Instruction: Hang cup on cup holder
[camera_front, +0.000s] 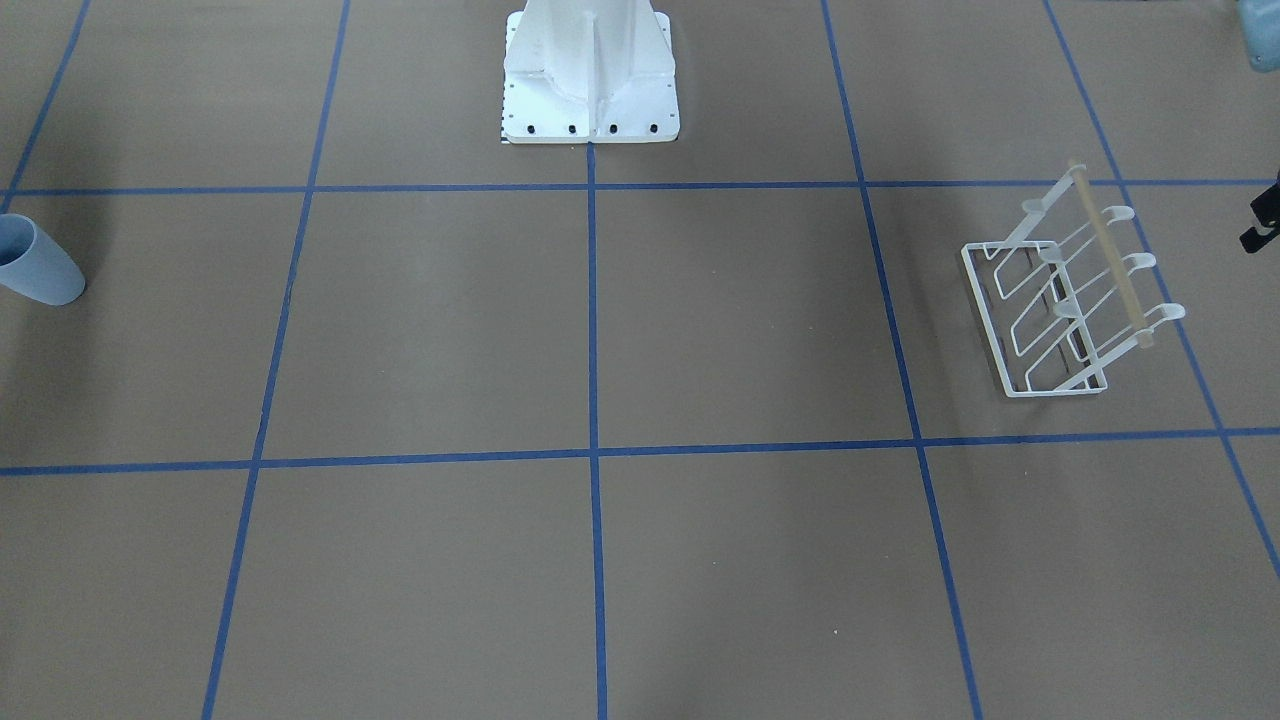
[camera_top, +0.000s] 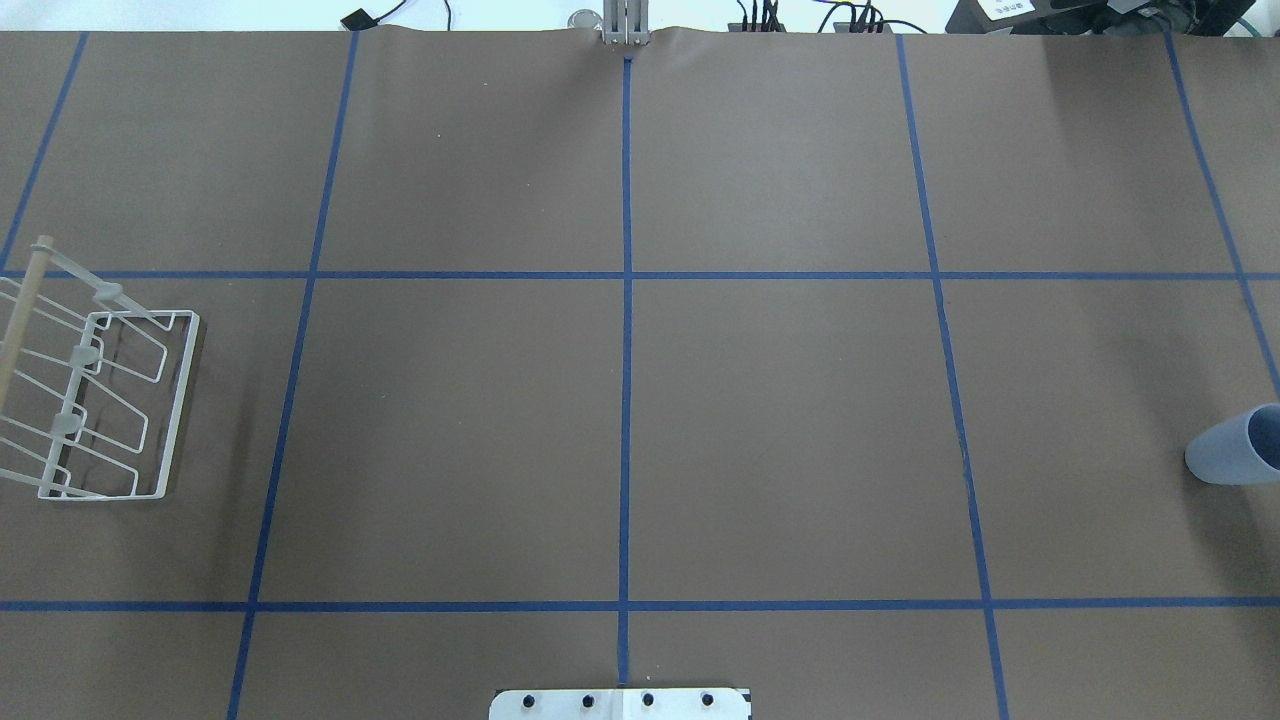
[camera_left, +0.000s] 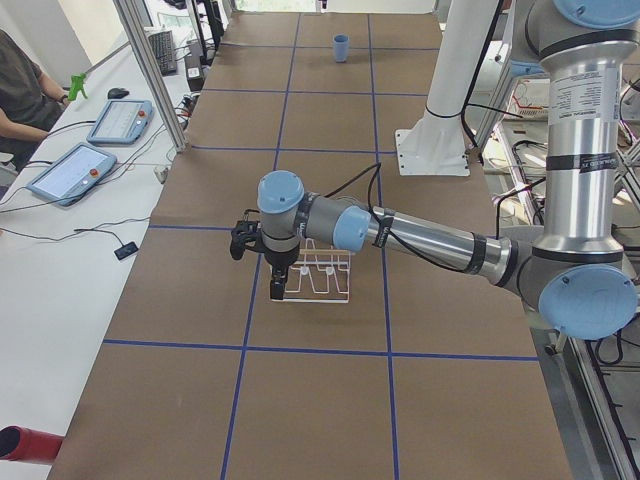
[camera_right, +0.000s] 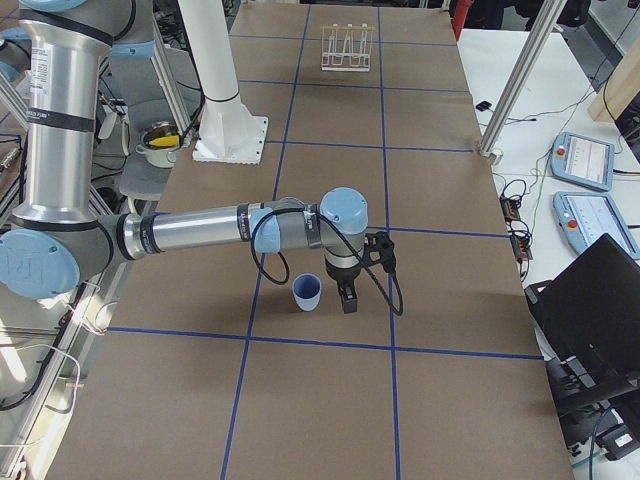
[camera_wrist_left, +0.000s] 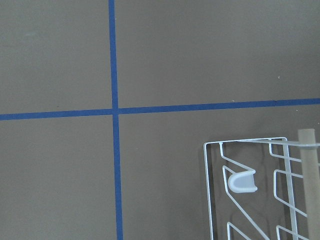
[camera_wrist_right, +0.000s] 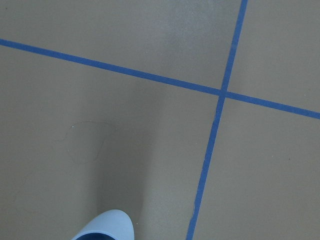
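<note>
Standing upright, the cup (camera_right: 307, 292) sat just beside the right gripper (camera_right: 347, 298), well apart from the cup holder (camera_right: 346, 47); whether that gripper was clenched could not be told.

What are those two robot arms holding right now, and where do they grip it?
Nothing. The cup stands by itself beside the right pincer, and the rack sits free of the left pincer.

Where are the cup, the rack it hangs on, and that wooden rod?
cup (camera_top: 1222, 455), overhead view, its outer wall.
cup holder (camera_front: 1055, 391), front-facing view, near base rail.
wooden rod (camera_front: 1111, 255), front-facing view, its middle.
</note>
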